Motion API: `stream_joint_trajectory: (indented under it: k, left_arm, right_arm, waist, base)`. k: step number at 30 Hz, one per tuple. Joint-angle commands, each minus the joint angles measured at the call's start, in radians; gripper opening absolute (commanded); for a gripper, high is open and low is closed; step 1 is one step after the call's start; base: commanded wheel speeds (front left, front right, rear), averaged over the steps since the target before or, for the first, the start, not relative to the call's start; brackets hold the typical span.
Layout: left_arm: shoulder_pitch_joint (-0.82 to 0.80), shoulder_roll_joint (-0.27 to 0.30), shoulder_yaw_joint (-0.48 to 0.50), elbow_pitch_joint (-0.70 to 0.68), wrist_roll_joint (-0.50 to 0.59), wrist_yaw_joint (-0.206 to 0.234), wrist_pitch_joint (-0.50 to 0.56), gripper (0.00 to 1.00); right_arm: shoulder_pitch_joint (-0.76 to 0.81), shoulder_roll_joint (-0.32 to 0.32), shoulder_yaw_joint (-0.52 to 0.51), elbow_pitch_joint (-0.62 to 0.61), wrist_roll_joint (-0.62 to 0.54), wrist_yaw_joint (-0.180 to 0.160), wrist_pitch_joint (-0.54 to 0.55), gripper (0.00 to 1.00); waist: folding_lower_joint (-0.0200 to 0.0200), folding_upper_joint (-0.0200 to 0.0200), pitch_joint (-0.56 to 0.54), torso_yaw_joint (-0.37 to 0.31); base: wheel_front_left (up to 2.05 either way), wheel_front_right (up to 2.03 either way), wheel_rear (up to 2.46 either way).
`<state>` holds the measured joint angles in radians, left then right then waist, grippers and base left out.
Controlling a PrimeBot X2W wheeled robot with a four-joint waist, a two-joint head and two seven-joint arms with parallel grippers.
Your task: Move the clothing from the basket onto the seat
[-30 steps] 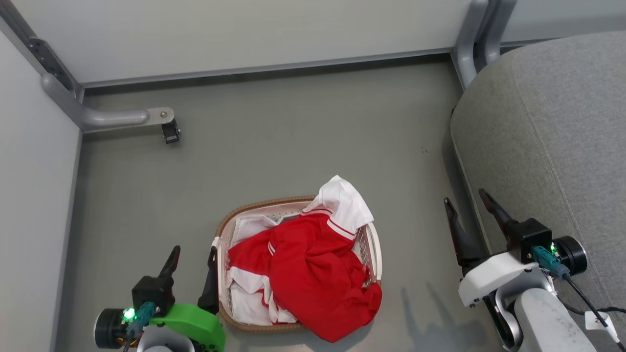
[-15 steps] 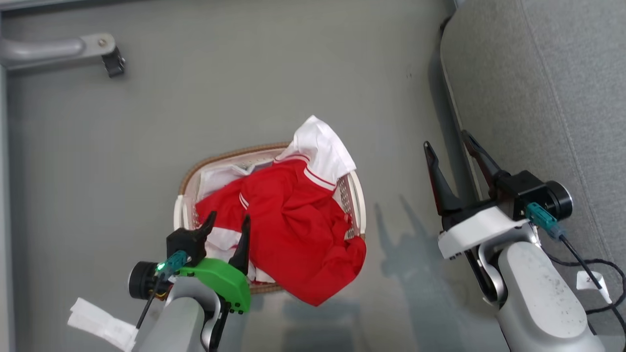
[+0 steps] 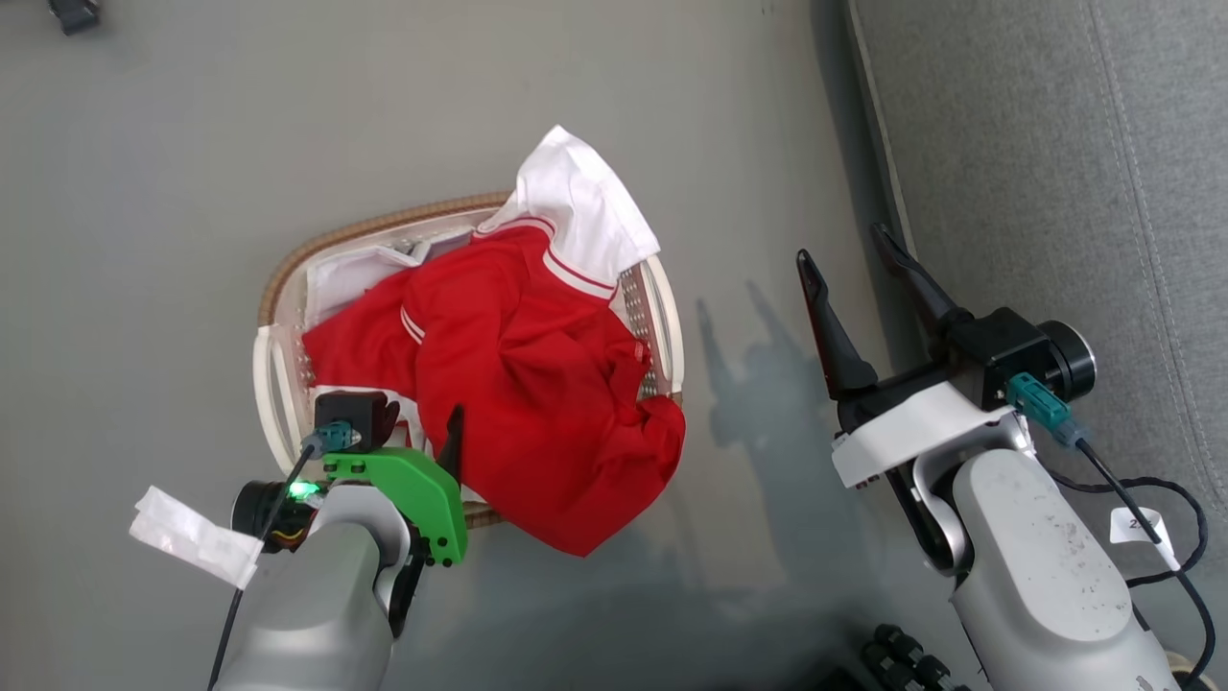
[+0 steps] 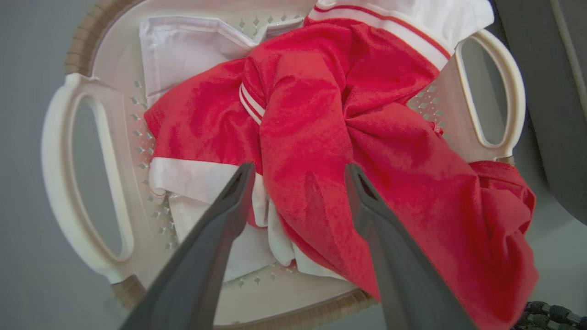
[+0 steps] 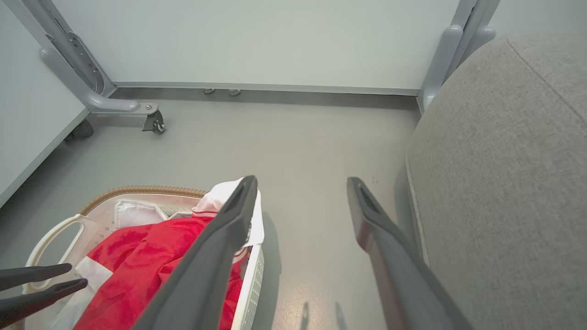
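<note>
The clothing (image 3: 518,384) is a heap of red fabric with white panels and striped trim; it fills the basket (image 3: 284,278) and spills over the near right rim. A white sleeve (image 3: 576,206) hangs over the far rim. My left gripper (image 3: 419,427) is open just above the heap's near left part. In the left wrist view its fingertips (image 4: 299,168) straddle a red fold of the clothing (image 4: 321,137) inside the basket (image 4: 59,151). My right gripper (image 3: 841,245) is open and empty over the floor, between the basket and the grey seat (image 3: 1055,144).
The seat (image 5: 504,160) rises at the right of the right gripper (image 5: 301,181), with the basket (image 5: 137,189) at its left. A grey frame leg with a caster (image 5: 153,121) stands by the white wall panel (image 5: 257,41). A black cable (image 3: 1166,518) trails from the right wrist.
The head camera has tilted down. My left gripper has moved from beside the basket's left edge to over the clothing, still open. The right gripper keeps its place beside the seat.
</note>
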<state>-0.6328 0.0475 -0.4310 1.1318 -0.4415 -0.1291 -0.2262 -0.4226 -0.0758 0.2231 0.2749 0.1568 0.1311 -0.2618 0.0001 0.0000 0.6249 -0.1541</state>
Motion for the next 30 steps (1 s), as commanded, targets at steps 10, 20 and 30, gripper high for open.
stream_joint_trajectory:
  k: [10,20,30]
  left_arm:
    - [-0.077,0.006,-0.055,0.100,-0.097,-0.002,0.073,1.00]
    - [-0.109,0.006,-0.071,0.130,-0.162,0.004,0.110,1.00]
    - [-0.158,0.006,-0.088,0.141,-0.206,-0.002,0.116,1.00]
  right_arm:
    - [-0.019,0.003,0.012,-0.002,0.008,-0.001,-0.005,1.00]
    - [-0.018,0.005,0.028,-0.005,0.013,-0.001,-0.005,1.00]
    - [-0.027,0.011,0.033,-0.013,0.022,-0.001,-0.005,1.00]
  waist:
    - [-0.0001,0.0000,0.087,-0.026]
    - [-0.0001,0.0000,0.123,-0.038]
    - [-0.0001,0.0000,0.173,-0.053]
  base:
    - [0.00,0.00,0.00]
    - [0.00,0.00,0.00]
    - [0.00,0.00,0.00]
